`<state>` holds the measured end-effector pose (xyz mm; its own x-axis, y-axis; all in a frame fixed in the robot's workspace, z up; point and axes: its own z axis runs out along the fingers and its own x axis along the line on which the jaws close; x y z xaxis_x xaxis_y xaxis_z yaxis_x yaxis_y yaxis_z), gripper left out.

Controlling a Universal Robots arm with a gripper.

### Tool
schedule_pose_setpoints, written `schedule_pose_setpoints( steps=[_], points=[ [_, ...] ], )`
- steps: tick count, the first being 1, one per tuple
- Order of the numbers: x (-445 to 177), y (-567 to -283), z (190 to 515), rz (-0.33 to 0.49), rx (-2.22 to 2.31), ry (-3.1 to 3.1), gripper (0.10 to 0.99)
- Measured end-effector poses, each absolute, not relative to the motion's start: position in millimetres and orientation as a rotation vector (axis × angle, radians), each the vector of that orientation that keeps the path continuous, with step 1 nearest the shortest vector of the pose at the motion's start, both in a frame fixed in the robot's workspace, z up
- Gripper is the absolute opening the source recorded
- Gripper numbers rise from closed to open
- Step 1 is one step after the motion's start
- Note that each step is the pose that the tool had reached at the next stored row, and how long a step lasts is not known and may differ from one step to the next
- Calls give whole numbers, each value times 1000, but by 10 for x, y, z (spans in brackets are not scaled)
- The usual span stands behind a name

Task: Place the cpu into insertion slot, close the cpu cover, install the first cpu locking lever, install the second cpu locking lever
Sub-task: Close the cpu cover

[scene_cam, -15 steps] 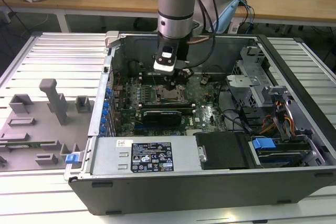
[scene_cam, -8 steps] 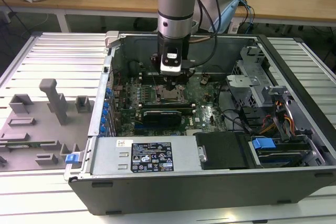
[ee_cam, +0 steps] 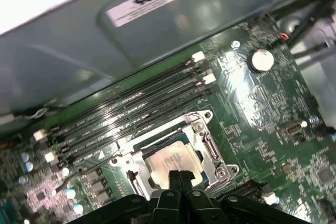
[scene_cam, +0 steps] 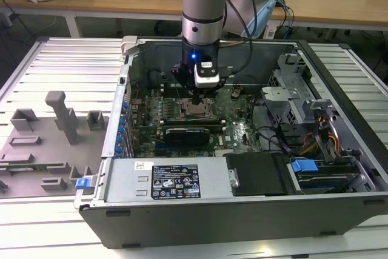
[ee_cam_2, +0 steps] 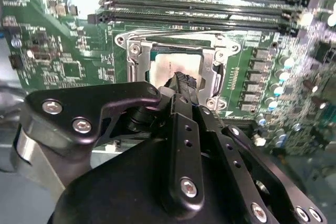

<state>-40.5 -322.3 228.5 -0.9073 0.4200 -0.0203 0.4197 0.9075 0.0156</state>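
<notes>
- Hand [ee_cam: 178, 176] looks closed to me in the first wrist view, its fingertips pressed together with nothing gripped between them.
- I see the cpu [ee_cam: 168, 160] lying flat in its socket, directly beneath those tips.
- I read the cpu cover [ee_cam: 209, 148] as lying down around the chip and framing it.
- In the exterior view the socket sits at 6 o'clock from the hand, just under it.

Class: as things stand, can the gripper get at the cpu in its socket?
Probably yes: the gripper hangs just over the cpu, whose top lies bare inside the open middle of the cpu cover.
</notes>
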Motion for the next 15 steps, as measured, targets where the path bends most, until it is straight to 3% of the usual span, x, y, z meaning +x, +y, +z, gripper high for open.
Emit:
schedule_pose_setpoints(
  steps=[15],
  points=[
    [-404,-3223,2276,19,68,3119,106]
  ],
)
